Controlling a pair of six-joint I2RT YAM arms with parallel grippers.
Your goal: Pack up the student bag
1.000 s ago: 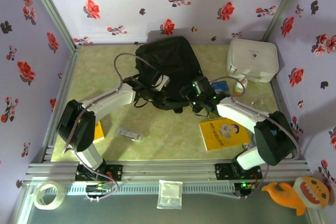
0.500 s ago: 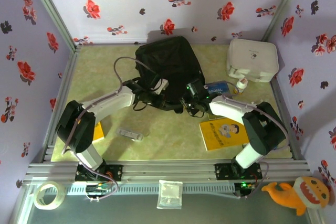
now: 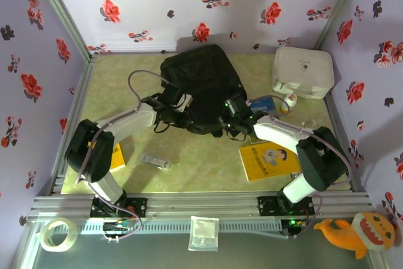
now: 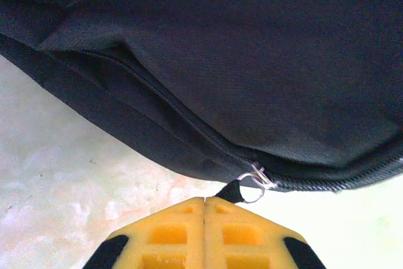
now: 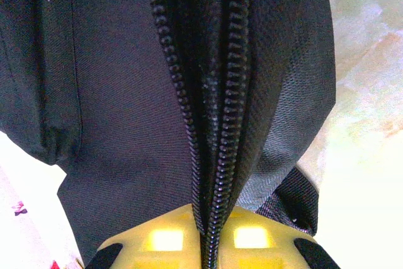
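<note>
The student bag (image 3: pixel 201 83), a black fabric backpack, lies at the middle back of the table. My left gripper (image 3: pixel 178 103) is at its near left edge. In the left wrist view, the left gripper (image 4: pixel 204 199) is shut on the black zip pull (image 4: pixel 233 191), which hangs from a metal ring (image 4: pixel 255 182) on the zip. My right gripper (image 3: pixel 229 116) is at the bag's near right edge. In the right wrist view, the right gripper (image 5: pixel 208 220) is shut on the bag's open zip edge (image 5: pixel 217 124), with both rows of teeth running between its fingers.
A white hard case (image 3: pixel 302 70) stands at the back right, with a small bottle (image 3: pixel 289 101) and a blue item (image 3: pixel 261 104) beside it. A yellow book (image 3: pixel 269 160) lies near right. A small grey object (image 3: pixel 155 161) and a yellow item (image 3: pixel 118 156) lie near left.
My right gripper shut on the bag's zip edge. My left gripper, still shut on the zip pull, shifted slightly left and back.
</note>
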